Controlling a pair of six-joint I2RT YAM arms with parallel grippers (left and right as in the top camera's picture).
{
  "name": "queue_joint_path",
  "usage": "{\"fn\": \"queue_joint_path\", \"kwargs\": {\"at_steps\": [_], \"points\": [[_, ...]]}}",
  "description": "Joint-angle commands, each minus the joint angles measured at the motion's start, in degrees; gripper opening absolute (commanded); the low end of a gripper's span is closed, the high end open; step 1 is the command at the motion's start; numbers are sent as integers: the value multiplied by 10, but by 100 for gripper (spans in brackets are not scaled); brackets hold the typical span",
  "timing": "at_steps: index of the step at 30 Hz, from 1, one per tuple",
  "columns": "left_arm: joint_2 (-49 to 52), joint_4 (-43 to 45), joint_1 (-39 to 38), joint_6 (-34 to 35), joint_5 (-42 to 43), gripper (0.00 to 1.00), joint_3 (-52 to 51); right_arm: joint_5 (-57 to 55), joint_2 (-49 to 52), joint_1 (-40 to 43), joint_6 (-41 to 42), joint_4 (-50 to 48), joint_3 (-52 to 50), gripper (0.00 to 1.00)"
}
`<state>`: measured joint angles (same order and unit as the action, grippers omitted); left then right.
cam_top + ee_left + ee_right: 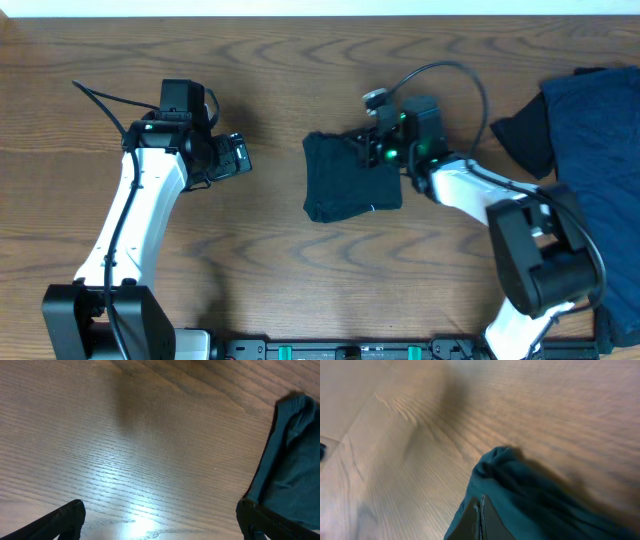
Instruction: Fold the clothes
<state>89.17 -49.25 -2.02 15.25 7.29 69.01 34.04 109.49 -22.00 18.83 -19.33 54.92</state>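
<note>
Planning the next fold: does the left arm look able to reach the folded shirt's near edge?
Probably yes: the left arm's fingers are open and face the folded shirt with only table between. The right arm's fingers are shut at its far side.

Dark teal-black T-shirt [345, 180] folded into compact, roughly sq. bundle, flat near ctr of table [280, 285]; other navy clothes [595, 150] heaped, rumpled, at rt edge.

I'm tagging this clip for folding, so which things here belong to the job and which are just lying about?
Job: folded T-shirt; navy clothes pile, far right; right gripper, shut at the T-shirt's edge.
Lying about: wooden table; left gripper, open, empty.
</note>
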Motion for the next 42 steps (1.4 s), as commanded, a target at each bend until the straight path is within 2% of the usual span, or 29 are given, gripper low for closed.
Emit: {"fn": "queue_joint_path", "kwargs": {"at_steps": [1, 9, 13, 18, 22, 28, 30, 32, 34, 36, 37, 38, 42], "points": [[6, -2, 1, 1, -4, 98, -5, -33, 35, -31, -5, -24, 2, 1], [6, -2, 1, 1, -4, 98, -4, -190, 116, -87, -5, -94, 2, 1], [6, -2, 1, 1, -4, 98, -5, -163, 133, -96, -5, -150, 2, 1], [6, -2, 1, 1, -4, 98, -5, -71, 76, -85, 26, -212, 2, 10], [6, -2, 1, 1, -4, 98, -4, -68, -17, -62, 44, -153, 2, 15], [6, -2, 1, 1, -5, 98, -4, -68, -189, 14, 32, 87, 2, 24], [6, -2, 1, 1, -4, 98, -4, -69, -229, 42, 5, 152, 2, 33], [6, -2, 1, 1, -4, 98, -4, -80, -268, 74, -27, 223, 2, 56], [6, -2, 1, 1, -5, 98, -4, -108, -298, 106, -45, 289, 2, 61], [6, -2, 1, 1, -4, 98, -5, -145, -320, 134, -48, 343, 2, 73], [6, -2, 1, 1, -5, 98, -4, -162, -327, 146, -48, 365, 2, 83], [6, -2, 1, 1, -5, 98, -4, -178, -332, 157, -48, 385, 2, 99], [6, -2, 1, 1, -4, 98, -5, -214, -334, 187, -48, 444, 2, 99]]}}
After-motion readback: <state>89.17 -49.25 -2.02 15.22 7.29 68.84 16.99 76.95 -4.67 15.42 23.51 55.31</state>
